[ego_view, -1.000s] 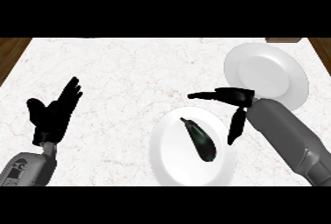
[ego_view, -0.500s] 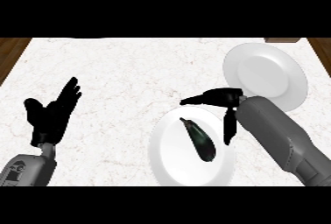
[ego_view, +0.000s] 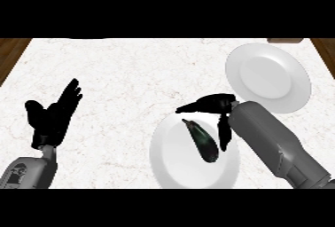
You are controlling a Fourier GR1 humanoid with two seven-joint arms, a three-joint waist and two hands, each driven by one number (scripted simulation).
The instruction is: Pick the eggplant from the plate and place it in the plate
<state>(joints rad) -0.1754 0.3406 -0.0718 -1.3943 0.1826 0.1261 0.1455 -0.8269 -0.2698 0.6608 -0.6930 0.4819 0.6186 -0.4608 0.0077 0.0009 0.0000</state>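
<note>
A dark eggplant [ego_view: 202, 141] lies lengthwise on the near white plate [ego_view: 177, 166] at the view's lower middle. My right hand [ego_view: 215, 105] hovers over that plate's far right edge, open, with its fingers pointing left above the eggplant's tip and its thumb [ego_view: 224, 131] hanging down just right of the eggplant. I cannot tell whether the fingers touch it. A second white plate [ego_view: 268, 77] sits bare at the far right. My left hand [ego_view: 53, 116] rests open at the left, fingers up.
The white marble counter [ego_view: 131, 80] ends in a wooden edge at the far left [ego_view: 12, 51]. A small brown object [ego_view: 285, 40] shows at the counter's far right edge, cut off by the view.
My right hand has moved left and nearer, from beside the far plate to over the near plate, closing in on the eggplant. The left hand and the eggplant have stayed put.
</note>
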